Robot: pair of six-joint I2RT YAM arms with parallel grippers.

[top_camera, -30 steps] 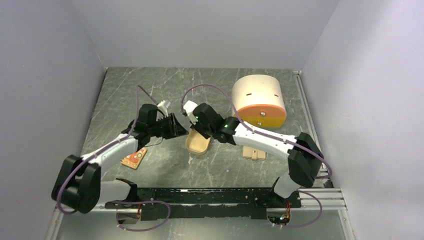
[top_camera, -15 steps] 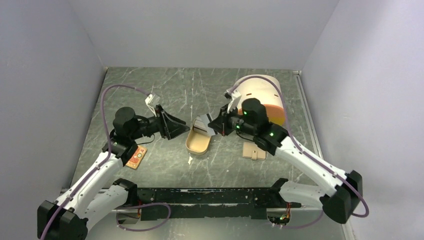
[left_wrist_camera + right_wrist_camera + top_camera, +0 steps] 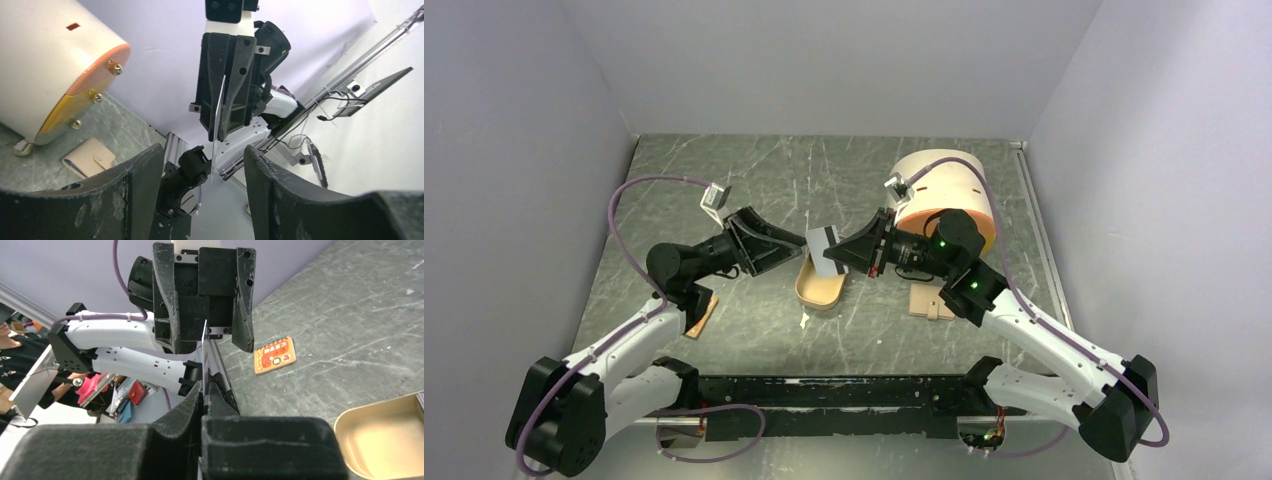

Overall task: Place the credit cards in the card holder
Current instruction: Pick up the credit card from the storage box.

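My right gripper (image 3: 842, 254) is shut on the whitish-grey credit card with a dark stripe (image 3: 824, 250) and holds it in the air above the oval tin tray. In the right wrist view the card (image 3: 204, 352) stands edge-on between the shut jaws. My left gripper (image 3: 792, 245) is open and empty. It faces the card from the left, close to its free edge. In the left wrist view the card (image 3: 218, 112) points into the gap between my fingers (image 3: 142, 192). The beige card holder (image 3: 931, 303) lies closed on the table under the right arm. The light blue card is out of view.
An oval tan tin tray (image 3: 816, 292) lies below the card. A large cream box with an orange front (image 3: 939, 190) stands at the back right. An orange-red dotted piece (image 3: 699, 314) lies under the left arm and also shows in the right wrist view (image 3: 274, 355).
The right gripper has lifted the striped card up from the tray and turned to face left. The left gripper has risen and now points at the card.
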